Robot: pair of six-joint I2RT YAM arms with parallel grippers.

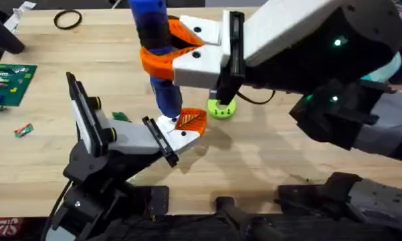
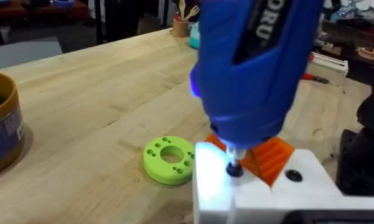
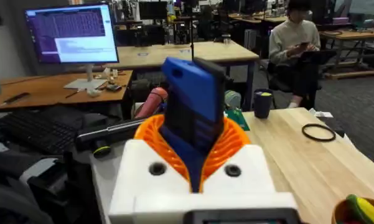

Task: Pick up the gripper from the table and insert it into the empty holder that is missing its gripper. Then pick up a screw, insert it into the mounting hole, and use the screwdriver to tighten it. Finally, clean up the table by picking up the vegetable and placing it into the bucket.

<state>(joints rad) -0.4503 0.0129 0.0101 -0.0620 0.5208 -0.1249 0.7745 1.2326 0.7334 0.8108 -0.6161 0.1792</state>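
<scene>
We note the right arm's big white gripper with ribbed orange jaws [image 1: 170, 50] clamped around the thick bright-blue cylindrical screwdriver [image 1: 157, 53], held upright with its narrow tip down on the white angular plastic holder [image 1: 176, 134] near the table's middle; the left wrist view shows the tip at a dark hole in the holder's white top. The small orange ribbed plastic finger [image 1: 191, 120] sits seated in that holder, just beside a lime-green perforated disc [image 1: 221, 107] on the wooden table [image 1: 287, 154]. The left tool stands narrow.
</scene>
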